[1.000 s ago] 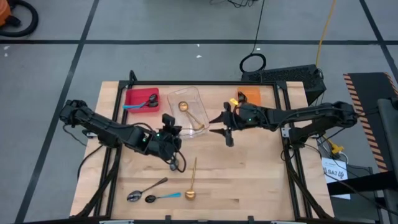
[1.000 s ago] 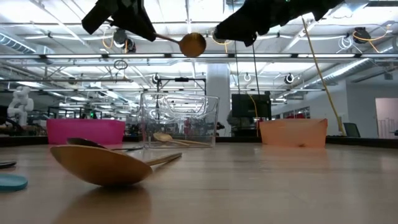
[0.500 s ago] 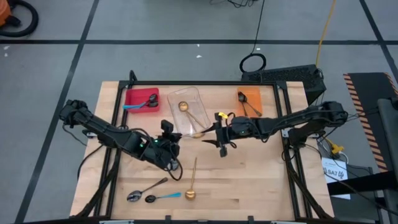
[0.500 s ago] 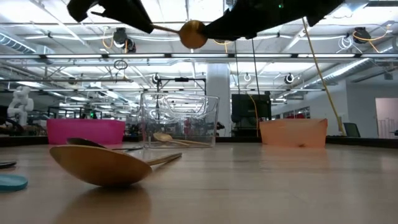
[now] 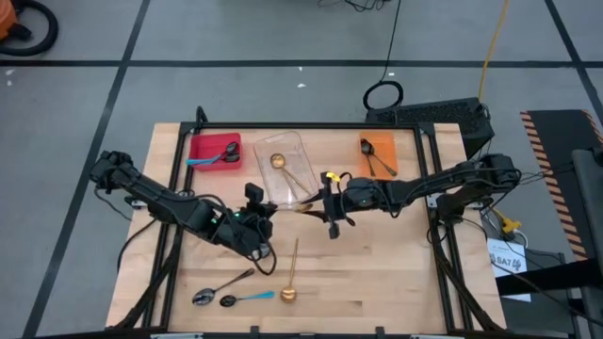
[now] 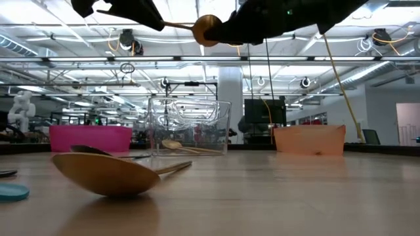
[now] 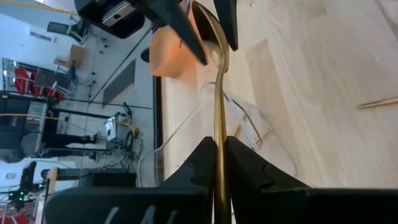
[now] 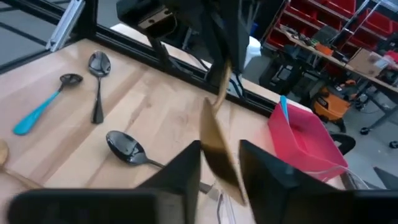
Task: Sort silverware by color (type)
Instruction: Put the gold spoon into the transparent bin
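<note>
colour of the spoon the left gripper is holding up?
Gold. The spoon is pinched by its slim handle in the left gripper; the left wrist view shows it best.

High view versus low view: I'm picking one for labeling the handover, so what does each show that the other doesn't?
Only the high view shows the spoons inside the red bin and the orange bin, plus two spoons near the table's front edge. Only the low view shows the room behind. Both show the left hand holding a gold spoon up to the right hand, the clear bin, and another gold spoon lying on the table.
</note>
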{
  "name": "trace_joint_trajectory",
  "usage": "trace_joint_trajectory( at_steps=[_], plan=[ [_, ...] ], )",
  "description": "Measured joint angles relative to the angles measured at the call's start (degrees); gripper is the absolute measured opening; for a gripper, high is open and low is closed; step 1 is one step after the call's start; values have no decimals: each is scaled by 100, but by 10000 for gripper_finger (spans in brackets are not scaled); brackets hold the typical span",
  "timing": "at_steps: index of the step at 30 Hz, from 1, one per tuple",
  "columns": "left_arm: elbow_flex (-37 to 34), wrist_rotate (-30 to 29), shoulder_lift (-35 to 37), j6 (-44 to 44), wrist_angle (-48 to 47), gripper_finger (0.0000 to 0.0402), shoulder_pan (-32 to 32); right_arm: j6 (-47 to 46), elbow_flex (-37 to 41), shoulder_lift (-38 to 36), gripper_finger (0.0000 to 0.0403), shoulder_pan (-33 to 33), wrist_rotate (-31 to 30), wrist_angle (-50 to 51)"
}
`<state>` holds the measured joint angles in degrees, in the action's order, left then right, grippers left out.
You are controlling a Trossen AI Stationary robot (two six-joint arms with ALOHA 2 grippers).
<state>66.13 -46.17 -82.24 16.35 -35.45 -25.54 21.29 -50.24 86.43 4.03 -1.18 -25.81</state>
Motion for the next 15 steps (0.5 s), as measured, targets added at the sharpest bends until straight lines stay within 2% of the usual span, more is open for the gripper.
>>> trace_joint_trajectory(
  at_steps=[4, 7, 12, 15],
  plan=[
    [0, 103, 0, 74, 10, 26, 1, 297, 0, 0, 23, 17, 261, 44],
    [0, 137, -7, 102, 37, 27, 20, 839, 2, 9, 19, 20, 326, 73],
    [0, -52, -4, -124, 109, 70, 86, 1426, 2, 4, 8, 70, -28, 121],
    [0, -63, -4, -258, 152, 80, 94, 1916, 2, -40, 7, 97, -160, 264]
  ],
)
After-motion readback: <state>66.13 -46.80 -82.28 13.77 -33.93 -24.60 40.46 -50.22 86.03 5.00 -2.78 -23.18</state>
